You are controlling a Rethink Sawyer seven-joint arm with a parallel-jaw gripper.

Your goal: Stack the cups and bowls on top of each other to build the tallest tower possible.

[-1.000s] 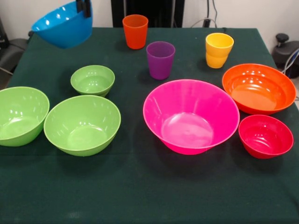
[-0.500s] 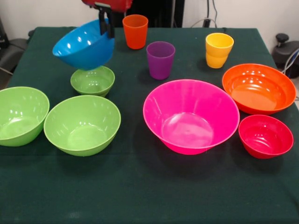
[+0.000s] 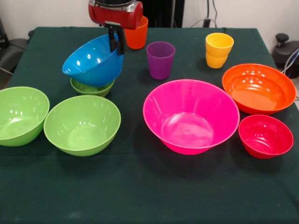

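The blue bowl [image 3: 93,63] is held by its right rim in the gripper [image 3: 115,43], whose fingers are clamped across that rim, one inside and one outside. The bowl hangs tilted, its mouth turned toward the camera and to the left, directly over the small green bowl [image 3: 91,87], which is largely hidden beneath it. Whether the two bowls already touch cannot be told.

The step in hand is judged to be the setting of the blue bowl onto the small green one. For this to be done well, the blue bowl should be centred over the green rim and levelled as far as the rim grip allows. It should be lowered slowly until its base rests there, and only then released. A tilted release would likely let it slide off toward the two larger green bowls [image 3: 82,124].

Against the frames half a second and a second back, the blue bowl is seen to have been carried from the far left corner, rightward and down. The gripper's red body has come into view, and the orange cup [image 3: 138,35] is now partly covered by it. Nothing else on the table [image 3: 149,196] is displaced.
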